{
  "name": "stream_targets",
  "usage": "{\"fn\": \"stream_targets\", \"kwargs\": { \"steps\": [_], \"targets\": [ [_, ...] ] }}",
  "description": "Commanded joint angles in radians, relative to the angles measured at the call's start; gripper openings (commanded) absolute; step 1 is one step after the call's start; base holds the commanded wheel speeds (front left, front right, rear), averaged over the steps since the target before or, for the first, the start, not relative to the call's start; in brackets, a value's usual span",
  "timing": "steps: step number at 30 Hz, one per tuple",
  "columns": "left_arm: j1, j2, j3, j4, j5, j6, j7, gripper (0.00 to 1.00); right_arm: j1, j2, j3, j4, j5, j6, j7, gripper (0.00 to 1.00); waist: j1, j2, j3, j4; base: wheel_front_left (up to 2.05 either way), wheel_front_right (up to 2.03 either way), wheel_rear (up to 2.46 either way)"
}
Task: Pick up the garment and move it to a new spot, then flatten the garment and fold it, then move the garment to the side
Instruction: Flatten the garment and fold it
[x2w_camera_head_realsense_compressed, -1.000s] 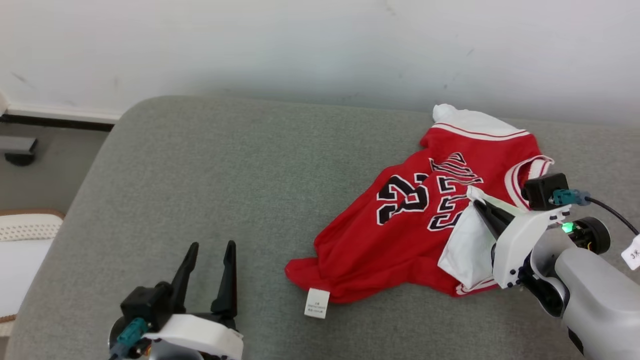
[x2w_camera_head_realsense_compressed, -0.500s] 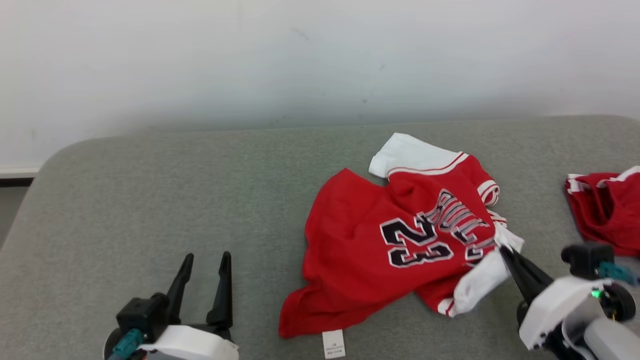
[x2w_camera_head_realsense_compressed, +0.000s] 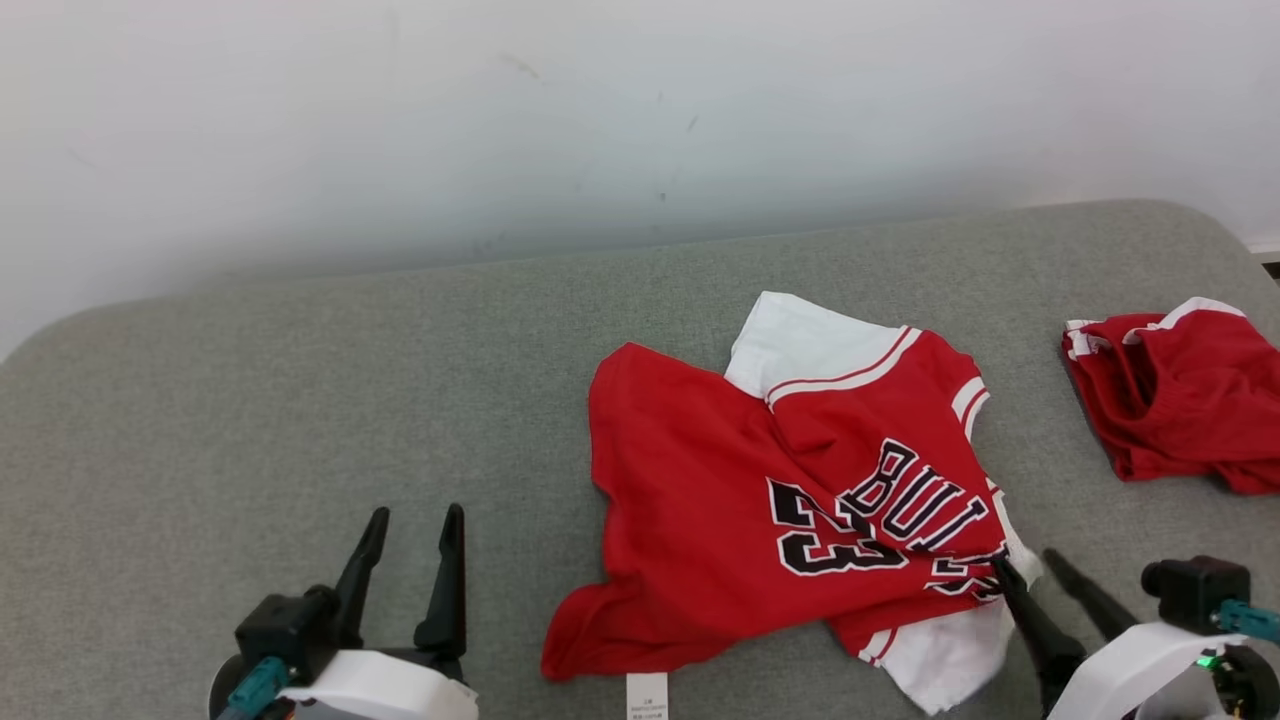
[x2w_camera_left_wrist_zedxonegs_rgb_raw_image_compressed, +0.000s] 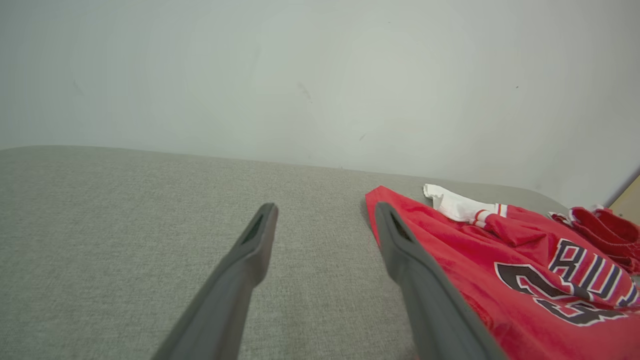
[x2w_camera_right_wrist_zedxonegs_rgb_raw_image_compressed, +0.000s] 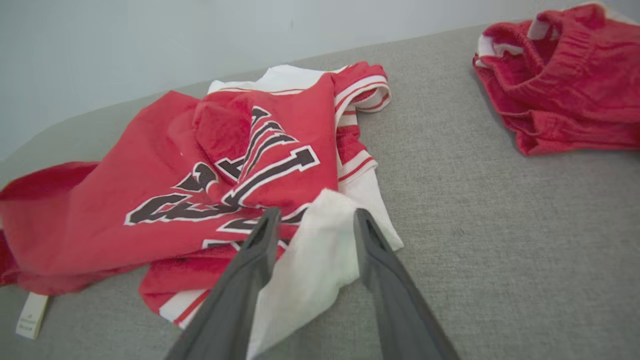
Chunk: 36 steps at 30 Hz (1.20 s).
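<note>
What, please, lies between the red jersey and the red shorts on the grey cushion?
Bare grey cushion: the head view shows the red jersey and the red shorts lying apart, and the right wrist view agrees.

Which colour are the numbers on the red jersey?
Black with white outline; the numbers show best in head view.
</note>
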Motion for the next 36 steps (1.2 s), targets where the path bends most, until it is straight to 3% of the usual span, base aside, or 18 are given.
{"fn": "stream_targets", "kwargs": {
  "steps": [1, 7, 12, 22, 36],
  "targets": [
    [-0.002, 0.004, 0.002, 0.002, 0.012, -0.002, 0.0, 1.0, 0.017, -0.006, -0.015, -0.011, -0.014, -0.002, 0.0, 1.0, 0.0, -0.0001, -0.002, -0.001, 0.0, 0.0, 0.0],
    [0.008, 0.004, -0.002, 0.009, 0.009, -0.003, 0.0, 1.0, 0.075, -0.013, -0.176, -0.142, -0.083, -0.002, 0.015, 1.0, 0.0, -0.0001, -0.022, 0.011, 0.0, 0.0, 0.0],
    [0.018, 0.004, -0.009, 0.013, 0.003, -0.004, 0.0, 1.0, 0.144, 0.025, -0.285, -0.237, -0.14, -0.002, 0.07, 1.0, 0.0, -0.0001, -0.035, 0.024, 0.0, 0.0, 0.0],
    [0.012, 0.004, -0.018, 0.01, 0.011, -0.005, 0.0, 1.0, 0.216, 0.115, -0.355, -0.322, -0.212, -0.002, 0.15, 1.0, 0.0, -0.0001, -0.034, 0.049, 0.0, 0.0, 0.0],
    [-0.099, 0.017, -0.073, 0.053, 0.025, -0.039, 0.021, 1.0, 0.191, 0.171, -0.391, -0.365, -0.265, -0.002, 0.131, 1.0, 0.0, -0.0001, 0.0, 0.025, 0.0, 0.0, 0.0]
  ]
}}
